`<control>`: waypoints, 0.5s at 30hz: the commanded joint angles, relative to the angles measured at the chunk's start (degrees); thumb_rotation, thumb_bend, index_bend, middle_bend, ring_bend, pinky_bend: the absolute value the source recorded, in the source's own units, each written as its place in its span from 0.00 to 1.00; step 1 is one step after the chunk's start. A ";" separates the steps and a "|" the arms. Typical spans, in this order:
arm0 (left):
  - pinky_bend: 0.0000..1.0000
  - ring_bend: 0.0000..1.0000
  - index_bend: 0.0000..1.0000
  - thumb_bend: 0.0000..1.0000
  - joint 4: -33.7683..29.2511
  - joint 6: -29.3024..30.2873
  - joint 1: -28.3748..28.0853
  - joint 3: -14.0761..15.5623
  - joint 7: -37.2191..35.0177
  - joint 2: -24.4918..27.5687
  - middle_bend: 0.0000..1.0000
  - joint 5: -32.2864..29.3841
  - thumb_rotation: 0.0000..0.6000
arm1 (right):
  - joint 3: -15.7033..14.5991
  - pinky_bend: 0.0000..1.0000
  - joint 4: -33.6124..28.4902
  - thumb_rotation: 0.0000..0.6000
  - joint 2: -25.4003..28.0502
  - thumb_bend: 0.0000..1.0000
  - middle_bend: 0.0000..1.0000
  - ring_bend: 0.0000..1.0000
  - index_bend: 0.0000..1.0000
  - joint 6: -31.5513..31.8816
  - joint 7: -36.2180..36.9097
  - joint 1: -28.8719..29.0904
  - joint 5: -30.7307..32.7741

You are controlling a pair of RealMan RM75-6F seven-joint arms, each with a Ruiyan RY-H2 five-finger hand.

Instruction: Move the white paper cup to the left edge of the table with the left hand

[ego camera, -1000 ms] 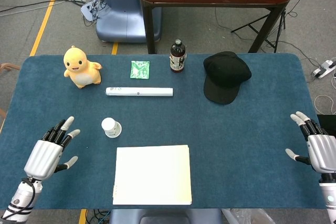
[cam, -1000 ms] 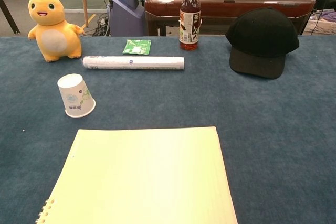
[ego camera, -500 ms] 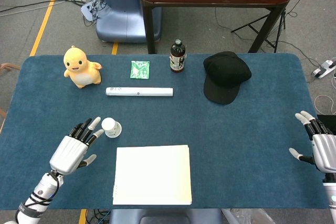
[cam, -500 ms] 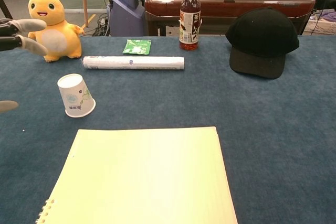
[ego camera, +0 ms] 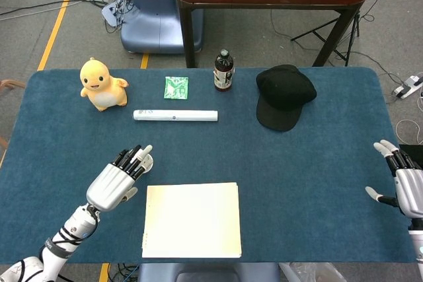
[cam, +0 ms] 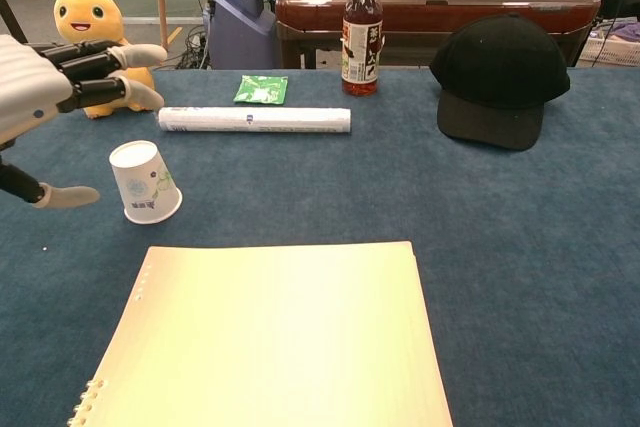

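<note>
The white paper cup [cam: 144, 183] stands upside down on the blue table, left of centre, just behind the notebook's far left corner. My left hand [cam: 45, 87] hovers over and to the left of it, fingers spread above the cup and thumb low beside it, not touching. In the head view that left hand [ego camera: 117, 181] covers most of the cup. My right hand [ego camera: 404, 186] hovers open at the table's right edge, holding nothing.
A pale yellow notebook [ego camera: 192, 220] lies at the front centre. Along the back are a yellow plush toy [ego camera: 100, 84], a white roll [ego camera: 175, 115], a green packet [ego camera: 176, 87], a dark bottle [ego camera: 223, 70] and a black cap [ego camera: 284, 96].
My left hand has travelled from the table's left side rightward and forward until its fingers are over the cup. The cup has stayed put. The right hand has drifted slightly right.
</note>
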 commanded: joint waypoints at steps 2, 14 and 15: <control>0.20 0.00 0.20 0.15 1.48 -1.33 -1.23 -0.34 0.95 -0.78 0.00 -0.75 1.00 | 0.03 0.37 -0.02 1.00 0.13 0.00 0.13 0.14 0.15 0.04 0.29 -0.05 -0.02; 0.21 0.00 0.22 0.15 11.28 -2.69 -4.72 1.08 2.08 -2.78 0.00 1.28 1.00 | -0.31 0.37 -0.03 1.00 0.45 0.00 0.13 0.14 0.15 -0.37 1.12 0.00 -0.64; 0.21 0.00 0.22 0.15 12.04 -2.48 -4.99 1.15 1.73 -3.02 0.00 1.56 1.00 | -0.35 0.37 -0.05 1.00 0.45 0.00 0.13 0.14 0.15 -0.41 1.13 0.01 -0.69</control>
